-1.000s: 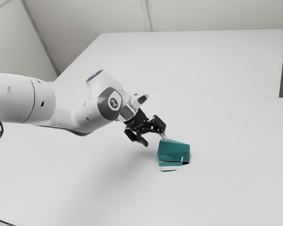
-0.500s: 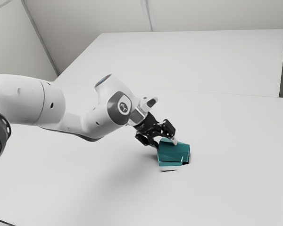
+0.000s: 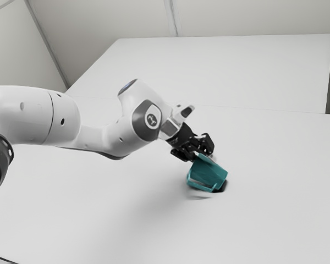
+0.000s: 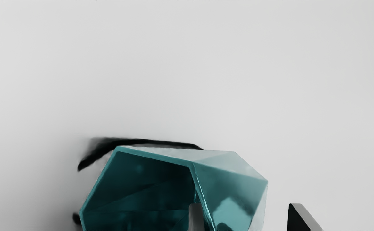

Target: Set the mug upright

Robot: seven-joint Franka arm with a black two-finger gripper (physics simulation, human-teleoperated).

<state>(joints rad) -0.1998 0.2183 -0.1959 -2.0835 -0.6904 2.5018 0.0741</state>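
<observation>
My gripper (image 3: 202,157) is at the upper side of the teal mug (image 3: 208,175) in the exterior view. The mug is tilted on the table, one end raised toward the hand. Seen from the wrist, the gripper (image 4: 245,215) is open: one fingertip (image 4: 195,215) is inside the mouth of the mug (image 4: 230,179), along its wall, and the other stands outside past the mug, with a gap between. The mug's lower part is cut off in the wrist view.
The white table (image 3: 275,220) spreads around the mug, with a dark shadow beside it. A pale wall (image 3: 247,16) rises behind the table's far edge.
My hand has moved toward the exterior view's right and reached the mug. The mug, earlier lying still, has now tilted and shifted slightly toward that view's right.
</observation>
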